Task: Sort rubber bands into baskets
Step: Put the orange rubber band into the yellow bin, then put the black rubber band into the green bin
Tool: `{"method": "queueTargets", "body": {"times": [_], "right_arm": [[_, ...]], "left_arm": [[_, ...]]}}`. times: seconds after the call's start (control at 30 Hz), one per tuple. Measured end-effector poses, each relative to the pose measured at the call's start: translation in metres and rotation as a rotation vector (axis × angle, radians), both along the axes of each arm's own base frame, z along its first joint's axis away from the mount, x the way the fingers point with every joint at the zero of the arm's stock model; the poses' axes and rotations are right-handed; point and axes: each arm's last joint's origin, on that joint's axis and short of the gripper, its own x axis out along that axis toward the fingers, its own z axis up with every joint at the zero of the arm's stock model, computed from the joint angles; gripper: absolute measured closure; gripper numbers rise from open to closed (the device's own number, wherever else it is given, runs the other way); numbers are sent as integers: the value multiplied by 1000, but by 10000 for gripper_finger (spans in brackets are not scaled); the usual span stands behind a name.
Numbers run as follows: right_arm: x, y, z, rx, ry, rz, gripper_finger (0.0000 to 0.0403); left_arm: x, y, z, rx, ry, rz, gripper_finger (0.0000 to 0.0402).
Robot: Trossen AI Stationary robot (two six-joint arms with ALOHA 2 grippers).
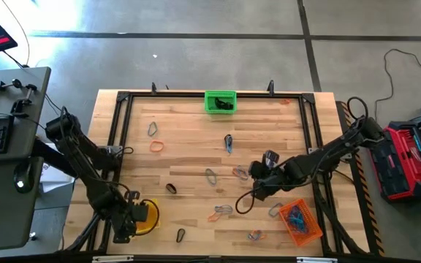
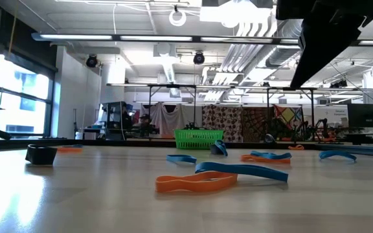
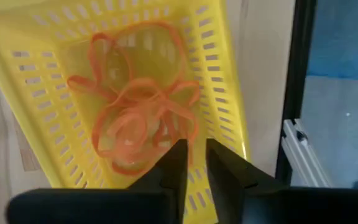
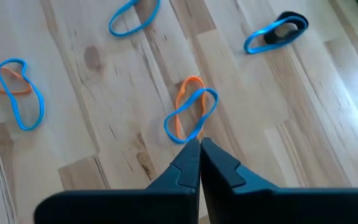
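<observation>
Overhead: my left gripper at lower left over yellow basket; my right gripper right of centre, above loose rubber bands. Orange basket lower right, green basket top centre.

Low view: bands scattered mid-frame, green basket behind.

Left wrist: my fingers slightly parted, nothing between; orange bands lie inside basket. Drop looks done.

Right wrist: my fingers clenched, tips just short of blue-and-orange pair; cannot tell if anything pinched. Next, I judge: my left gripper goes to a black band right of the yellow basket.
</observation>
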Motion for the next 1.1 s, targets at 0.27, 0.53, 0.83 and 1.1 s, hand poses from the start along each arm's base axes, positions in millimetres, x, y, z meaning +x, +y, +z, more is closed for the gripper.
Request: {"method": "queueTargets", "body": {"times": [0.27,0.53,0.83,1.1], "right_arm": [[2,-1,0,2,-5,15,403],[2,-1,0,12,2,28,403],[7,1,2,10,-35,73,403],[8,1,3,-14,-54,84,403]], "left_arm": [[3,13,11,4,-29,46,281],[20,27,32,-14,-104,-7,253],[62,68,39,105,-213,-54,253],[93,105,23,253,-220,-266,253]]}}
